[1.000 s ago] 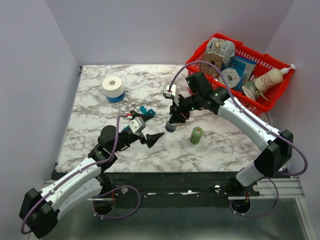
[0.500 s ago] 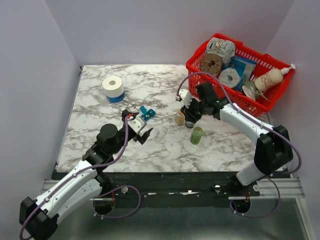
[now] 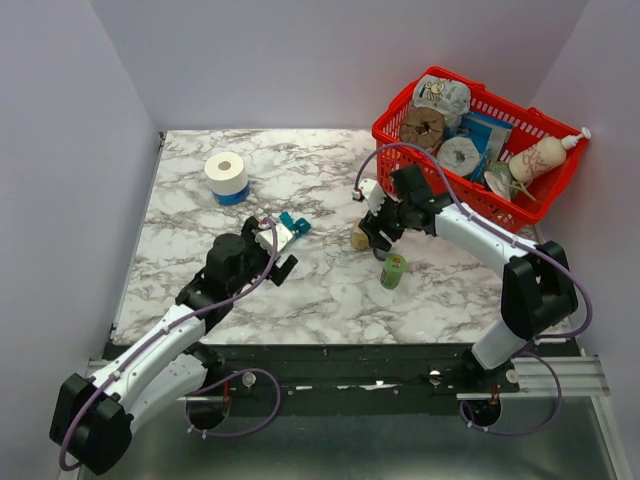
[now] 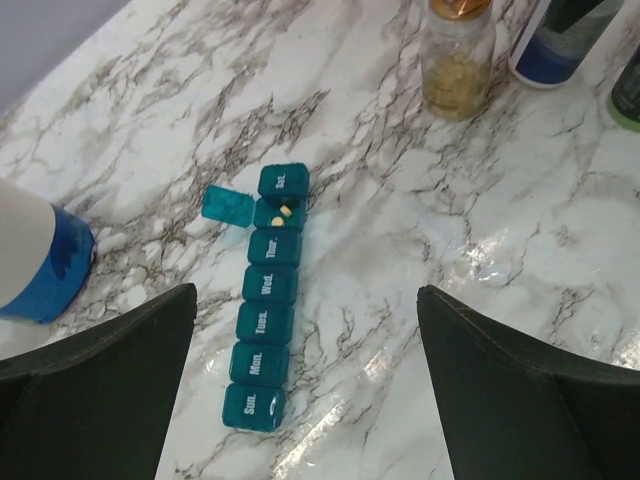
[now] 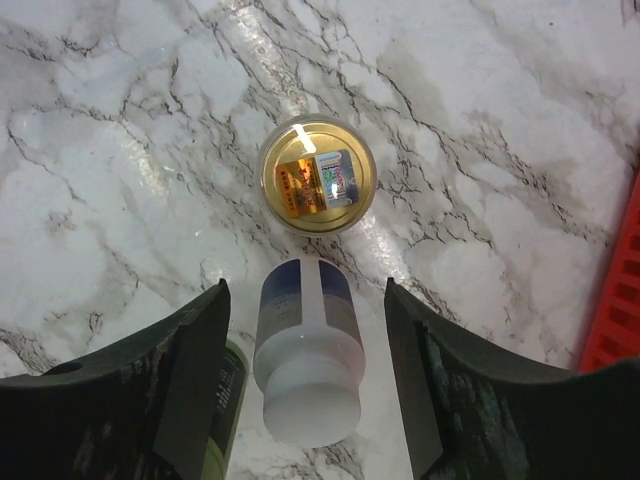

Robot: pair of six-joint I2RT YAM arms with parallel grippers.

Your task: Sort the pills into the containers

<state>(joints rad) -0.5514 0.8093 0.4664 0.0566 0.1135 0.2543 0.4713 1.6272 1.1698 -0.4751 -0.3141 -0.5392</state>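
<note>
Two pills (image 4: 283,214) lie uncovered in pill organiser (image 4: 265,322); left end effector (image 4: 305,295), spread empty above it, could jolt them out; right end effector (image 5: 305,285) likewise unclenched.

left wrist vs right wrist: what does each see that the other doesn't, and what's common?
Left wrist only: the teal pill organiser, one lid open with two pills inside, and a blue-based roll. Right wrist only: the red basket's edge. Both: the gold-capped bottle, the white-and-blue bottle, the marble table.
</note>
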